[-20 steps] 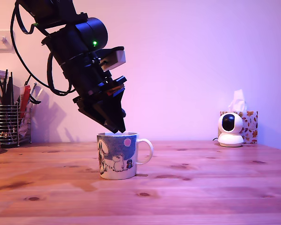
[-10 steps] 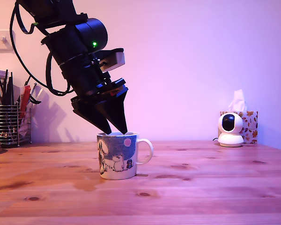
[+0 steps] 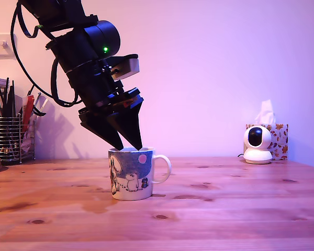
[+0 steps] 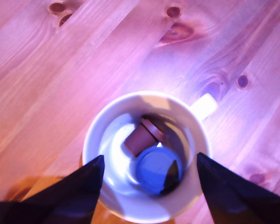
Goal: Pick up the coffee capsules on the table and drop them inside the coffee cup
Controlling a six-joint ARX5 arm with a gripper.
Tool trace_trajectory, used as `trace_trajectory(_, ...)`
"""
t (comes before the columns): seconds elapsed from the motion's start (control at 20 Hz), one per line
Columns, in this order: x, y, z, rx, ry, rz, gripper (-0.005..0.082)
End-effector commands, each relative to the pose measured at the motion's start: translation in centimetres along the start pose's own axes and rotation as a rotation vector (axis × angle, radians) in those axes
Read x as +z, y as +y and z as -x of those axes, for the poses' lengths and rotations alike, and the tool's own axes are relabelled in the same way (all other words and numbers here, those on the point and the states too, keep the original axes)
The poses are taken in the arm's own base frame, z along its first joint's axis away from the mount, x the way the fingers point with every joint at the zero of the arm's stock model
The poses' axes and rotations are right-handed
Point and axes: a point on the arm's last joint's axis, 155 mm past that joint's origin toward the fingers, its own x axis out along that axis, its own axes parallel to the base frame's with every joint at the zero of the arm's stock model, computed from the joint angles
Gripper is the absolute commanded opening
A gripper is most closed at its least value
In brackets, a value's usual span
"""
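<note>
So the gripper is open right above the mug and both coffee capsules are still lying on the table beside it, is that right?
Not quite. The gripper is open above the mug, but the capsules are not on the table. The wrist view shows the brown capsule and the blue capsule both lying inside the mug.

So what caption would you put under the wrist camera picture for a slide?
Open gripper above the coffee cup, brown capsule and a second capsule inside.
</note>
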Motion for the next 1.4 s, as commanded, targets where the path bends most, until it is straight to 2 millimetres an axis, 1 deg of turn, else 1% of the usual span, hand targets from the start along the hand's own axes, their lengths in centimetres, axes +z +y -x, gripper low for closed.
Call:
trace_trajectory(0.0, -0.1, -0.1, -0.6, -0.004, 0.01, 0.001, 0.0461)
trace_trajectory(0.15, 0.3, 0.0, -0.4, -0.001, 0.001, 0.0, 0.0258)
trace_trajectory(0.3, 0.7, 0.1, -0.3, 0.002, -0.013, -0.004, 0.0001)
trace_trajectory(0.35, 0.9, 0.2, -0.3, 0.004, -0.021, -0.005, -0.0021)
trace_trajectory(0.5, 1.7, 0.3, -0.2, 0.004, -0.054, 0.014, -0.0021)
trace_trajectory(0.65, 2.6, 0.0, -0.1, -0.027, -0.093, 0.038, -0.0021)
trace_trajectory(0.95, 6.2, 0.2, 1.3, -0.024, -0.237, 0.065, -0.0021)
trace_trajectory(1.2, 7.0, 0.1, 2.4, -0.018, -0.271, 0.057, -0.0021)
trace_trajectory(1.35, 7.4, -0.1, 3.6, -0.016, -0.291, 0.051, -0.0021)
